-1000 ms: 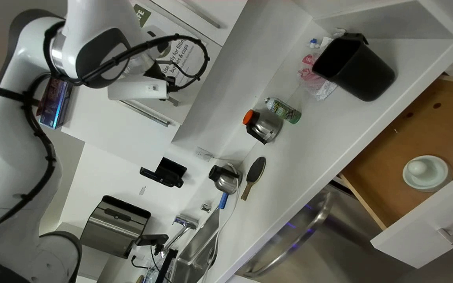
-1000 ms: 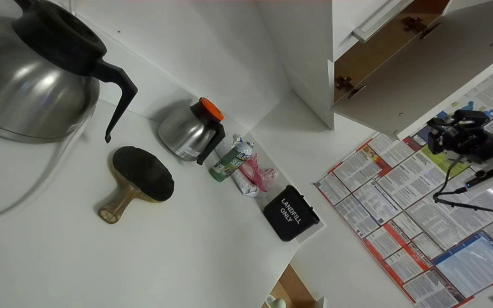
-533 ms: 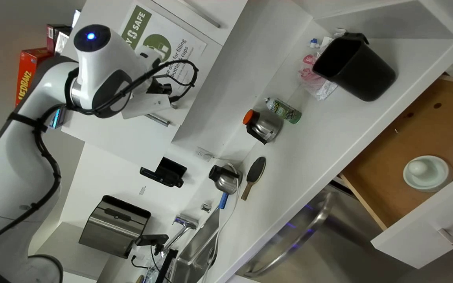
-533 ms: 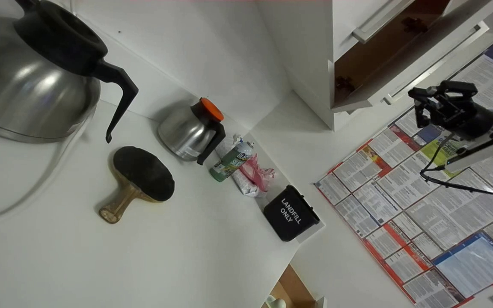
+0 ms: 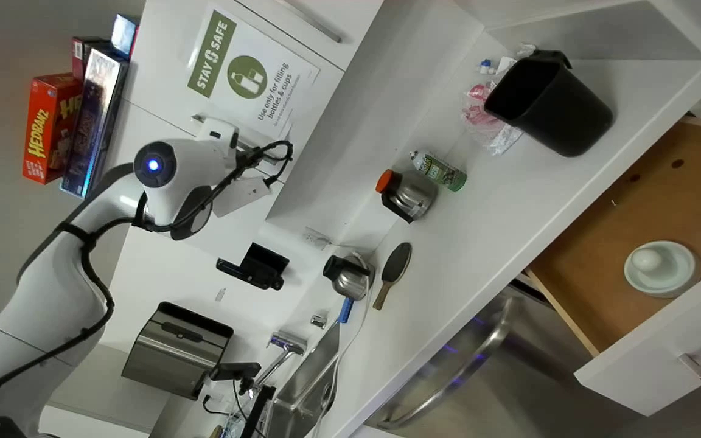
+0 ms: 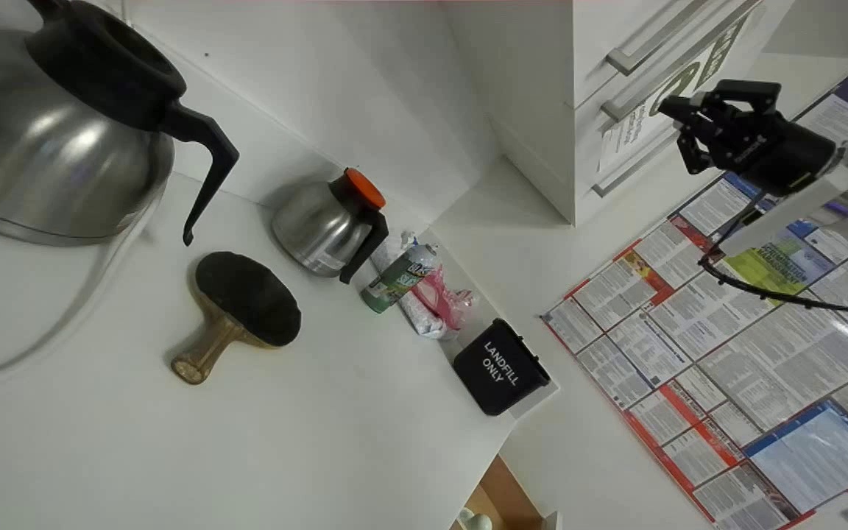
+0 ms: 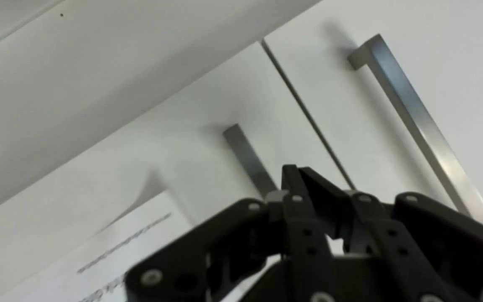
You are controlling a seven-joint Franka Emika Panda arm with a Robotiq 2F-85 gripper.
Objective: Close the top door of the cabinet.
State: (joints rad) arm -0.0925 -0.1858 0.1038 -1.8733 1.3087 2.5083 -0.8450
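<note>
The top door [image 5: 162,67] of the white cabinet [image 6: 527,81] bears the green-and-white sign [image 5: 247,76]. In both exterior views it lies flush with the neighbouring panels; it also shows in the wrist view [image 7: 199,159]. No wood interior of the cabinet shows. My gripper [image 6: 673,110] is black, shut and empty, in front of the signed door. In the wrist view the fingertips [image 7: 296,168] overlap the lower part of the door's metal handle [image 7: 245,153], beside a thin straight seam. I cannot tell if they touch it. In an exterior view my arm hides most of the gripper.
A second handle [image 7: 417,121] projects from the adjacent panel. Game boxes [image 5: 52,128] sit on the cabinet. Below are a black bin [image 5: 548,103], carafes [image 5: 408,194] and a paddle [image 5: 393,267] on the counter. A wood-bottomed drawer [image 5: 661,201] with a white bowl stands open.
The top door stood open one second ago, was partly open half a second ago, and is now flush. My gripper has moved in toward the cabinet front, and the whole sign shows.
</note>
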